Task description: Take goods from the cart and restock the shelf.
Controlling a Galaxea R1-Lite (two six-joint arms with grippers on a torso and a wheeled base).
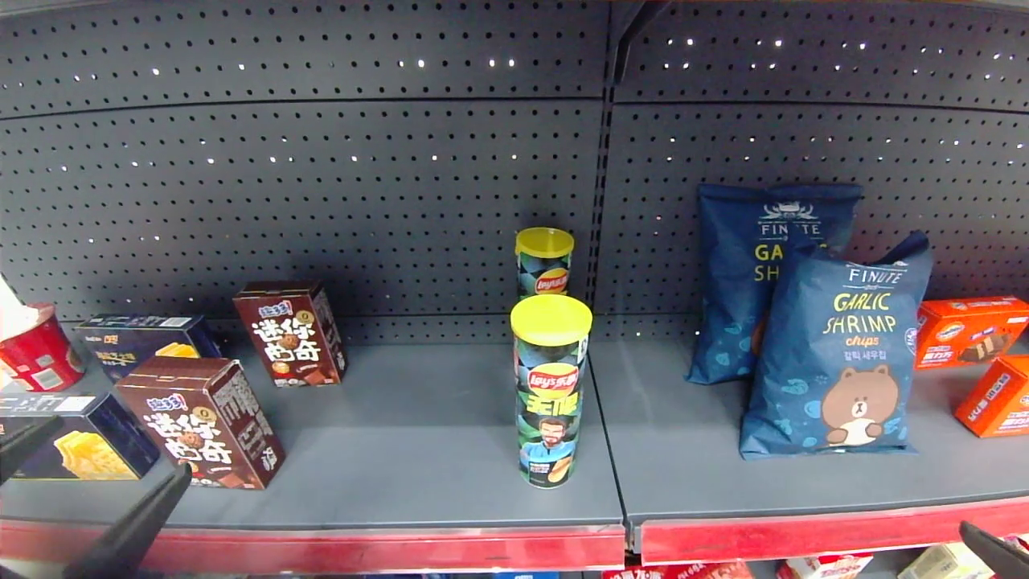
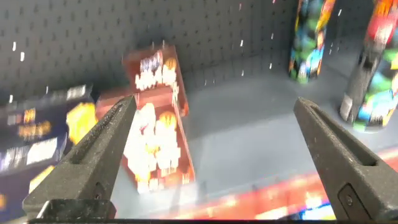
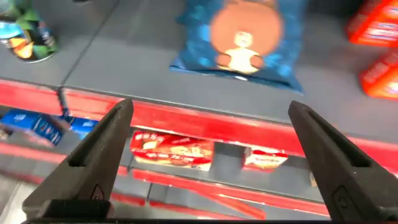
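Note:
My left gripper (image 2: 214, 106) is open and empty in front of the shelf (image 1: 418, 434), facing two brown cookie boxes (image 2: 155, 143). In the head view the left gripper (image 1: 125, 443) sits low at the left, just before the front brown box (image 1: 201, 422). My right gripper (image 3: 210, 109) is also open and empty, held before the shelf's red front edge (image 3: 186, 118), below the bear-printed blue chip bag (image 3: 245, 37). One of its fingers (image 1: 993, 549) pokes in at the lower right. Two yellow-lidded chip cans (image 1: 551, 390) stand one behind the other at mid-shelf.
Dark blue boxes (image 1: 72, 438) and a red cup (image 1: 36, 350) stand at the far left. Two blue bags (image 1: 836, 354) lean right of centre, with orange boxes (image 1: 969, 330) beyond. Bare shelf lies between brown boxes and cans. A lower shelf holds packaged goods (image 3: 171, 149).

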